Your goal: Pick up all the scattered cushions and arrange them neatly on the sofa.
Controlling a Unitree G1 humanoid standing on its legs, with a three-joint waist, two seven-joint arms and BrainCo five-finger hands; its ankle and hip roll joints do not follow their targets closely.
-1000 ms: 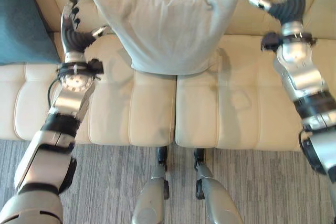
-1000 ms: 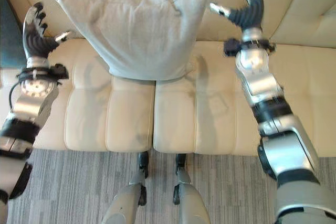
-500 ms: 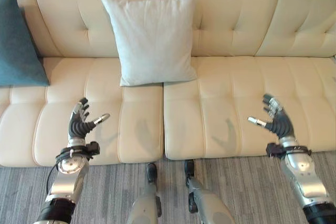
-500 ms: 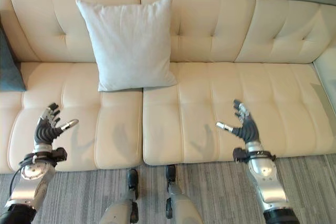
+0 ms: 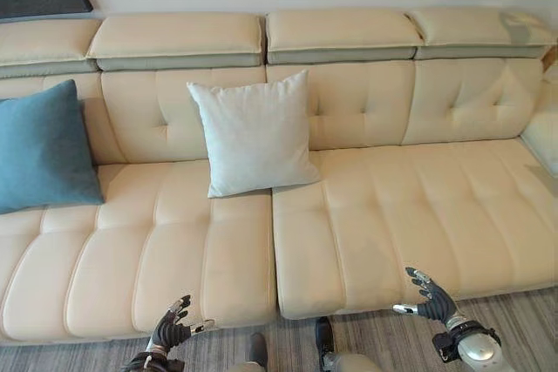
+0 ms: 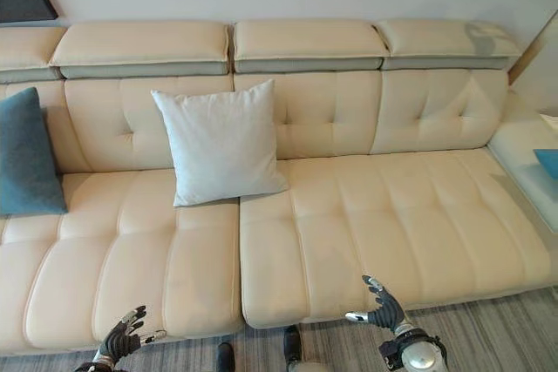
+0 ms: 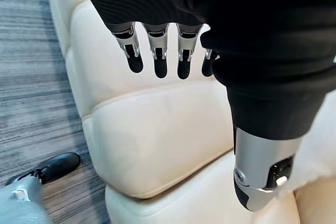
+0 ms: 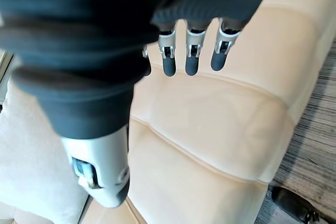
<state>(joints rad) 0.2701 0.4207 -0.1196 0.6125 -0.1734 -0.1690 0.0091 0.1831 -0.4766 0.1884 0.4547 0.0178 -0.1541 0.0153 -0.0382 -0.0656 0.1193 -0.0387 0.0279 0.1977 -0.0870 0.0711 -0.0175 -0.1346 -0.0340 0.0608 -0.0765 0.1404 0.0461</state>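
The pale grey square fabric cushion (image 5: 255, 134) stands propped upright against the backrest of the long cream leather sofa (image 5: 392, 206), its lower edge on the seat just at the seam between two seat sections, slightly tilted; leaning on the backrest is what keeps it standing. At about nine o'clock from it, well apart, a teal square fabric cushion (image 5: 42, 147) leans against the backrest the same way near the sofa's end. Out at three o'clock, a small teal patch (image 6: 547, 162) lies on the sofa's side section, too little visible to identify. Down at six o'clock, near the seat's front edge, the left hand (image 5: 171, 328) and right hand (image 5: 428, 297) hover with fingers relaxed and spread, holding nothing, apparently clear of the cushions.
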